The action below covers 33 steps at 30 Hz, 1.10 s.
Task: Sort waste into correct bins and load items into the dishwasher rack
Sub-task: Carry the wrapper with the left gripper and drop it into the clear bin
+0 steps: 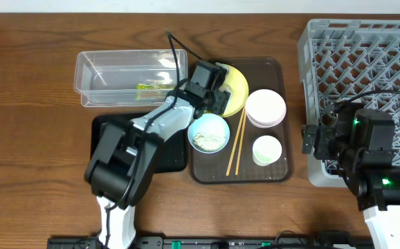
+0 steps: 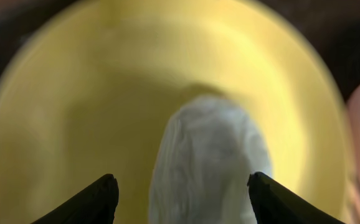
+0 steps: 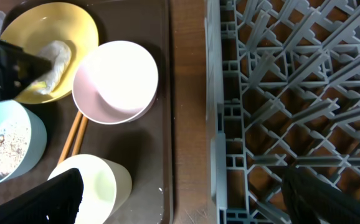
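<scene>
Left claw point(image 2: 185, 198): fingers apart, one on either side of the tissue point(image 2: 208, 155) lying on the yellow plate point(image 2: 74, 93).
Right claw point(image 3: 192, 202): fingers wide apart, over the rack point(image 3: 279, 93) edge beside the brown tray point(image 3: 167, 155).
Brown tray holds: plate, pink bowl point(image 3: 114, 78), blue bowl point(image 3: 27, 134) with rice scraps point(image 3: 2, 152), cup point(image 3: 93, 183), chopsticks point(image 3: 74, 134).
Bench point(image 1: 34, 69), left part: clear tub point(image 1: 103, 69) with wrapper point(image 1: 148, 86) inside; black tray point(image 1: 103, 131).

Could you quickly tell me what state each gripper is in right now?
Left gripper: open, fingers either side of the crumpled tissue on the yellow plate.
Right gripper: open, empty.
</scene>
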Motion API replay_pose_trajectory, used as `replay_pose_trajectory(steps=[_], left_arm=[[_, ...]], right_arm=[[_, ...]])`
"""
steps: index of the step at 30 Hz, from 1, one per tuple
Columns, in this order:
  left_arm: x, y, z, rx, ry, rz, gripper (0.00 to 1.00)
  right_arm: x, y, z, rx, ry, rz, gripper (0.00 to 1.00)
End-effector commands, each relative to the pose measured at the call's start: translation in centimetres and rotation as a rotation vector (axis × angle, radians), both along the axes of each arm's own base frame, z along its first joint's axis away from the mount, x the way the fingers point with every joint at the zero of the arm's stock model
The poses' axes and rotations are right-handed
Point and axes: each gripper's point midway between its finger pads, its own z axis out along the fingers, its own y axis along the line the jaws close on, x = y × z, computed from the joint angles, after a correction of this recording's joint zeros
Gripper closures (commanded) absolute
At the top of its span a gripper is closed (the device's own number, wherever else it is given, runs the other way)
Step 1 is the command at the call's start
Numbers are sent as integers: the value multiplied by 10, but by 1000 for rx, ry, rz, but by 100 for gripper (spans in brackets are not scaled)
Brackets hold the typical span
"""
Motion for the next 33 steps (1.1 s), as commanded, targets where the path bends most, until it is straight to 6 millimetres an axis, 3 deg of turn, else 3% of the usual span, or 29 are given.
replay_pose_trajectory(steps=[1, 4, 7, 14, 18, 21, 27, 33], left_arm=[[-1, 1, -9, 24, 8, -11, 40], [1, 0, -4, 17, -5, -11, 69], [5, -1, 11, 1, -35, -9, 89], [10, 4, 95, -86, -166, 29, 90], [17, 45, 129, -126, -174, 268, 94], [25, 86, 135, -172, -153, 490, 94], [38, 143, 120, -292, -66, 786, 93], [46, 178, 110, -301, -51, 887, 58]], right_arm=[[2, 4, 10, 6, -23, 14, 1], [2, 4, 10, 6, -23, 14, 1], [2, 4, 10, 6, -23, 14, 1], [1, 4, 9, 6, -20, 14, 1], [0, 4, 8, 6, -15, 14, 1], [0, 4, 8, 6, -15, 14, 1], [0, 4, 8, 6, -12, 14, 1], [0, 4, 8, 5, -12, 14, 1]])
